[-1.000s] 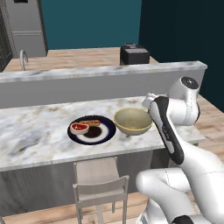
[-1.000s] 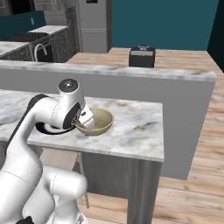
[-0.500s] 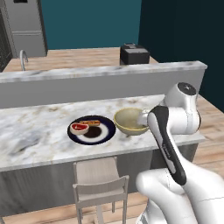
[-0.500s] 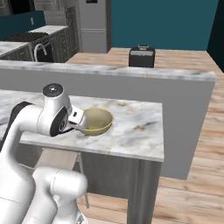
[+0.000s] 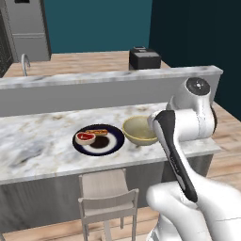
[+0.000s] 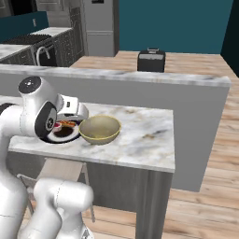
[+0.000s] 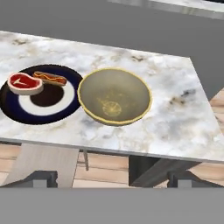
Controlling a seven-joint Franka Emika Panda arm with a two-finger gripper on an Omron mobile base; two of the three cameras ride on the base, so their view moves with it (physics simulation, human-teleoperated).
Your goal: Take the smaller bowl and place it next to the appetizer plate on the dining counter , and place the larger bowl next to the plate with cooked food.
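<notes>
larger bowl (image 7: 114, 96) beside plate with cooked food (image 7: 41, 94), claw (image 7: 111, 179) open

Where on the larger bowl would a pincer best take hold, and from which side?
Probably the thin golden rim of the larger bowl, coming from above with one finger inside and one outside. It sits upright and open-topped. The rim arc away from the plate with cooked food looks safest, since the plate sits close beside it.

You've got plenty of bare counter (image 7: 175, 118) to the right of the larger bowl (image 7: 114, 96). On its left side the plate with cooked food (image 7: 41, 94) sits just beside it, so that gap's tight. A stool (image 5: 106, 195) stands below the counter edge.
</notes>
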